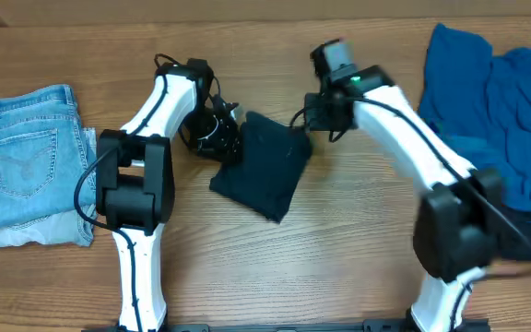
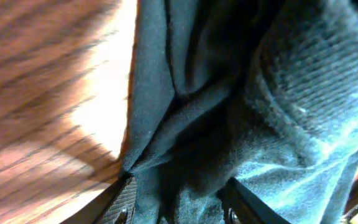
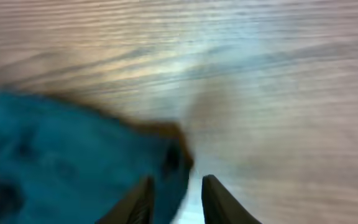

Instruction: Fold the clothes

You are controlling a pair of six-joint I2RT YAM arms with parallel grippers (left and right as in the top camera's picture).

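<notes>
Overhead view shows a wooden table (image 1: 339,267) with three groups of clothes. A dark top (image 1: 264,166) lies in the middle of the frame as a flat folded piece, turned a little on a slant. Folded light jeans (image 1: 30,166) lie at the far left, well apart from it. A loose heap of blue clothes (image 1: 496,111) fills the upper right.

The left gripper (image 1: 218,129) is at the upper left edge of the dark top, and the right gripper (image 1: 310,122) is at its upper right corner.

In the left wrist view the dark cloth fills the middle and right of the frame and is bunched in folds. The two fingers (image 2: 120,208) at the bottom edge stand apart with cloth between them. I cannot tell if they pinch it or only rest around it.

The right wrist view is blurred. There the fingers (image 3: 216,199) stand a little apart and bare table shows in the gap. The corner of the cloth reaches the finger at the left of the frame, and it does not look clamped.
</notes>
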